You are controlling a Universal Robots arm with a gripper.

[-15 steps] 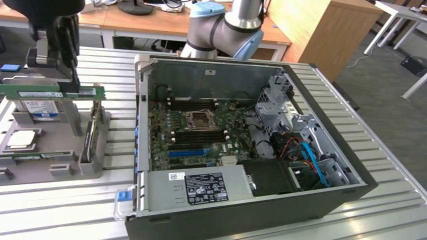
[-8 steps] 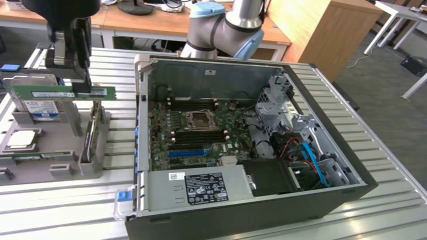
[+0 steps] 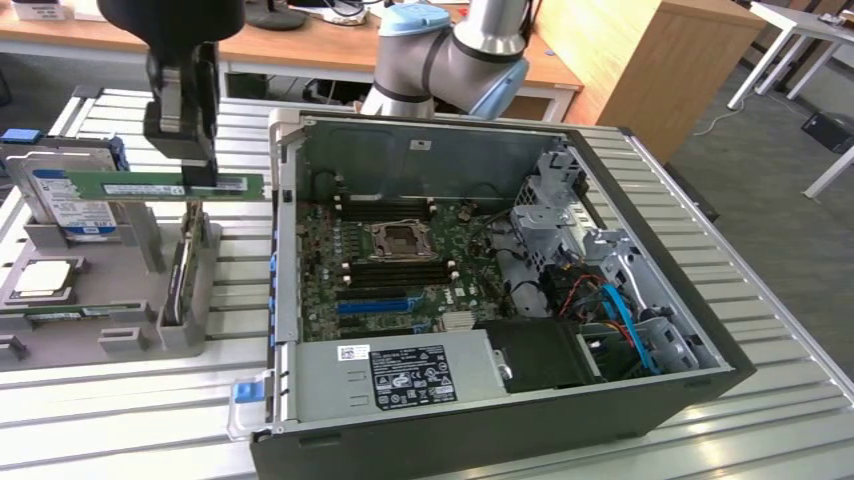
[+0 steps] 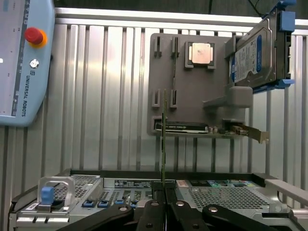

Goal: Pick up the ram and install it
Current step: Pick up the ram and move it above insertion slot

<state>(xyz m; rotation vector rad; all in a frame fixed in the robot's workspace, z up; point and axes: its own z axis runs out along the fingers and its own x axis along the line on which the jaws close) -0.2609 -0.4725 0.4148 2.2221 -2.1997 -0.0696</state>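
Observation:
The ram [image 3: 154, 185] is a long thin green stick with a white label. It hangs level in the air, above the grey parts holder [image 3: 80, 335] at the exterior view's left. My gripper [image 3: 200, 172] is shut on its upper edge a little off its middle. In the wrist view the ram [image 4: 164, 139] shows edge-on as a thin line rising from between the black fingertips [image 4: 154, 211] of my gripper [image 4: 165, 204]. The open computer case [image 3: 287, 330] lies to the exterior view's right of the ram, with its motherboard [image 3: 387, 255] and memory slots exposed.
The holder also carries a silver hard drive with a blue label [image 3: 74, 200] [image 4: 252, 55], a processor chip [image 3: 43, 280] [image 4: 200, 53] and a card with a metal bracket [image 3: 184, 275] [image 4: 207, 128]. A teach pendant [image 4: 24, 62] lies on the slatted table [image 3: 120, 420]. The arm's base [image 3: 441, 60] stands behind the case.

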